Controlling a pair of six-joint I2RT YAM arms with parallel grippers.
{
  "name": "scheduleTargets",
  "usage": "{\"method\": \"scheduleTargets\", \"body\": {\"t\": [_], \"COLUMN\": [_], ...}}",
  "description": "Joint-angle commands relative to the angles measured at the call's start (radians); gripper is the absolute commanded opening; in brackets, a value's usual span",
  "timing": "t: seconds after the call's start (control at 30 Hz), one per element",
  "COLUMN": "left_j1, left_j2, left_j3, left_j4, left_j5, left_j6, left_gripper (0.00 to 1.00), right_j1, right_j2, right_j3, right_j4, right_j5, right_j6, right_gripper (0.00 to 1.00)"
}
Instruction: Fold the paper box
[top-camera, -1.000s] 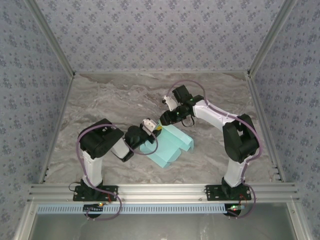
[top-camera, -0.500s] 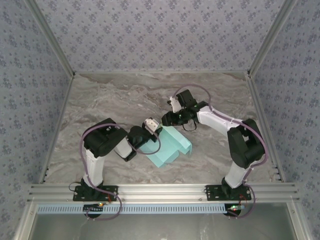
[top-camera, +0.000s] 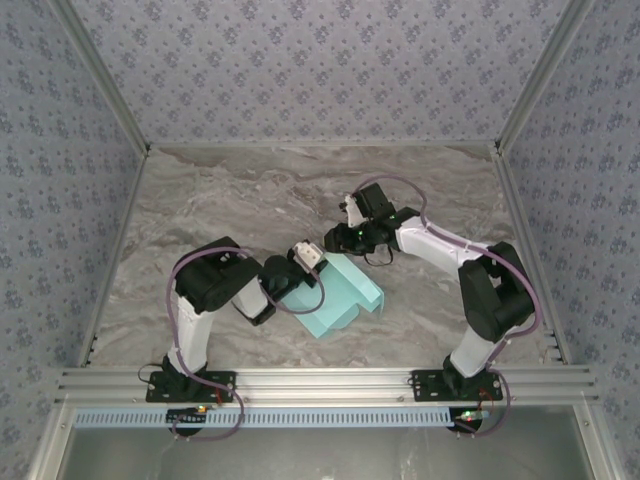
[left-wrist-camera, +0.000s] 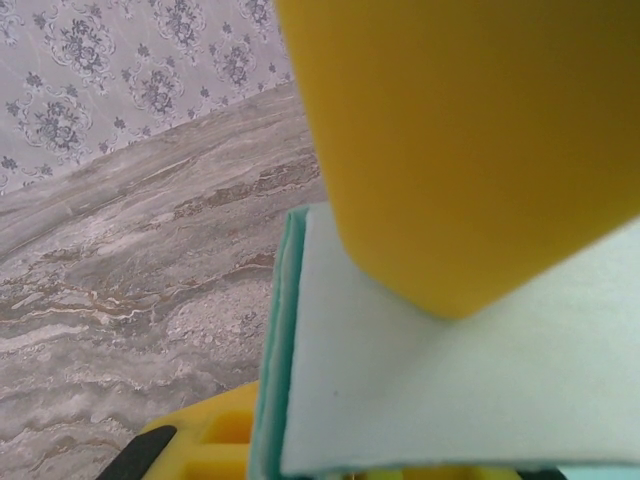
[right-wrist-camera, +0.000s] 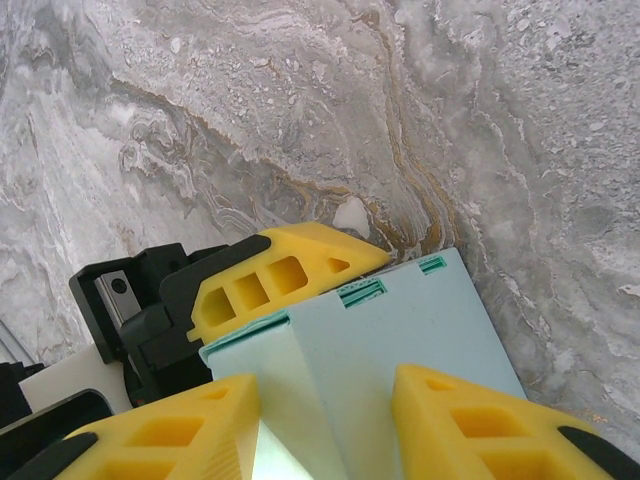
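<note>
The paper box (top-camera: 345, 295) is pale aqua card, partly folded, lying mid-table. My left gripper (top-camera: 305, 262) is at its far-left corner. In the left wrist view a card wall (left-wrist-camera: 450, 390) is pinched between the big upper yellow finger (left-wrist-camera: 470, 150) and the lower one (left-wrist-camera: 215, 435). My right gripper (top-camera: 333, 242) hovers over the box's far corner. In the right wrist view its two yellow fingertips (right-wrist-camera: 170, 430) stand apart astride a folded ridge of the box (right-wrist-camera: 420, 320), with the gripper's middle (right-wrist-camera: 325, 400) over the card. The left gripper's finger (right-wrist-camera: 290, 270) lies along the box's far edge.
The marble-patterned tabletop (top-camera: 230, 200) is bare around the box. Patterned walls (top-camera: 320, 70) enclose the back and both sides. An aluminium rail (top-camera: 320, 385) runs along the near edge by the arm bases.
The left gripper and the box's left side have shifted right, and the box looks narrower and more folded up. The right gripper has drawn in a little over the box's far corner.
</note>
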Motion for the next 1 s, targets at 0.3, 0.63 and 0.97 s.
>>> {"method": "scheduleTargets", "body": {"t": [0.3, 0.63, 0.97], "left_j1": [0.009, 0.025, 0.035], "left_j2": [0.112, 0.066, 0.117], "left_j3": [0.050, 0.011, 0.030], "left_j4": [-0.083, -0.081, -0.083], "left_j5": [-0.041, -0.019, -0.070], "left_j6": [-0.016, -0.025, -0.014], "left_gripper": [0.14, 0.36, 0.26], "right_j1": [0.067, 0.072, 0.082], "right_j2": [-0.036, -0.052, -0.051], "right_j3": [-0.042, -0.045, -0.058], "right_j4": [-0.068, -0.083, -0.066], "right_j5": [-0.012, 0.040, 0.048], "right_j6": [0.103, 0.109, 0.135], "right_gripper": [0.41, 0.41, 0.41]}}
